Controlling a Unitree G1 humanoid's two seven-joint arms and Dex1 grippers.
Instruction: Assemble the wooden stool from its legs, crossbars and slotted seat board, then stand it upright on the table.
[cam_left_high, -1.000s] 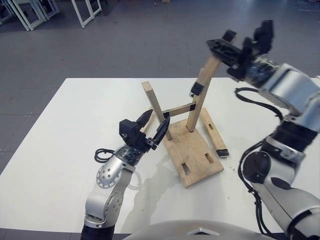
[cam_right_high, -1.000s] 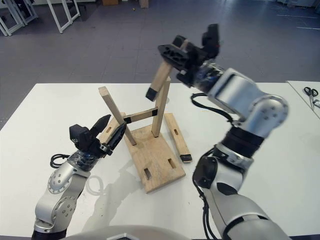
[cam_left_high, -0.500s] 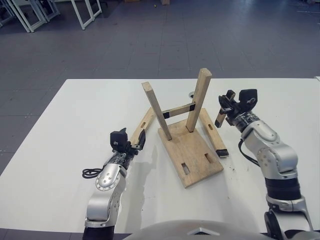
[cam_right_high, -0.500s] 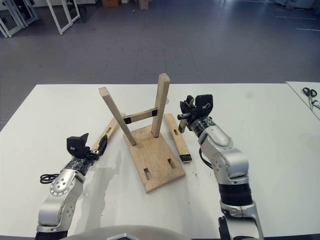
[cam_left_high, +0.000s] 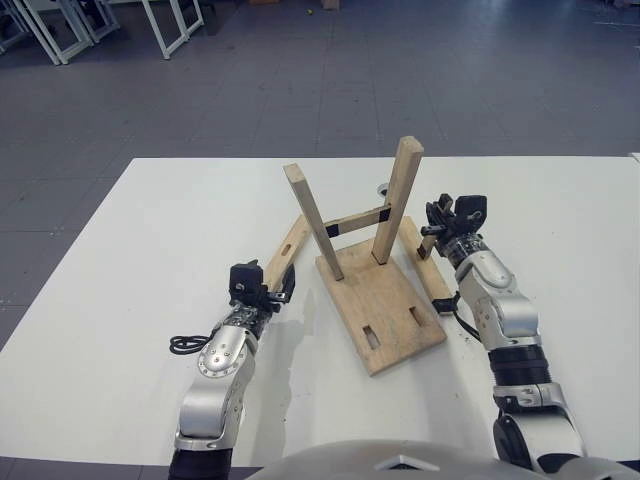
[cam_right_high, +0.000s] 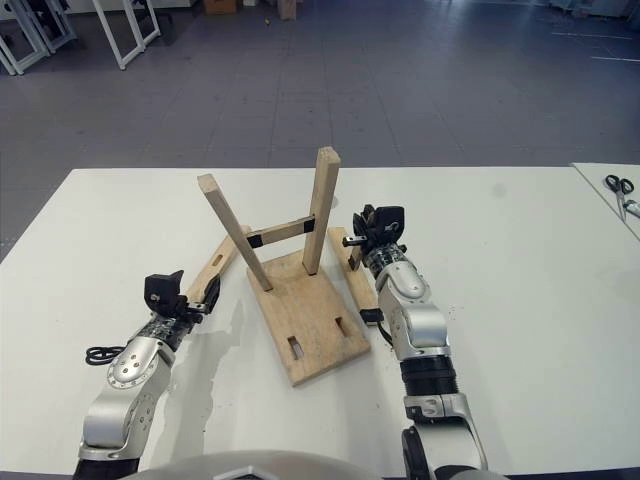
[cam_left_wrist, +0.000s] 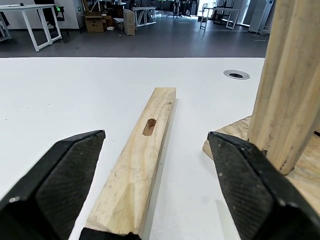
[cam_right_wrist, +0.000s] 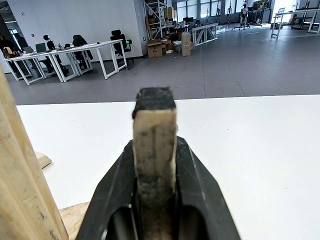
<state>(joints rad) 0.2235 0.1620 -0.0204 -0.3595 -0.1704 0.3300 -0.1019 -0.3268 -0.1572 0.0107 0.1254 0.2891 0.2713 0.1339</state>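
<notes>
The right fingers (cam_right_wrist: 200, 190) drop from overhead, carrying the short black-tipped wooden crossbar (cam_right_wrist: 154, 150) down beside the upright wooden leg (cam_left_high: 397, 200); the left fingers (cam_left_wrist: 65, 175) retreat toward the surface's (cam_left_high: 120, 300) near edge.

The white table (cam_left_high: 120, 260) is setting off pale, honey-toned wood; the seat board (cam_left_high: 385, 305) is showing fine grain and two dark slots; the fitted crossbar (cam_left_high: 357, 219) is wearing black at both ends; the held crossbar (cam_right_wrist: 154, 145) is showing a charcoal-black tip; the left gripper (cam_left_high: 280, 283) and the right gripper (cam_left_high: 438, 218) are showing matt black, cross-hatched on the pads; a black cable (cam_left_high: 185, 345) is standing out against the white; the floor (cam_left_high: 300, 80) is showing grey tiles.
</notes>
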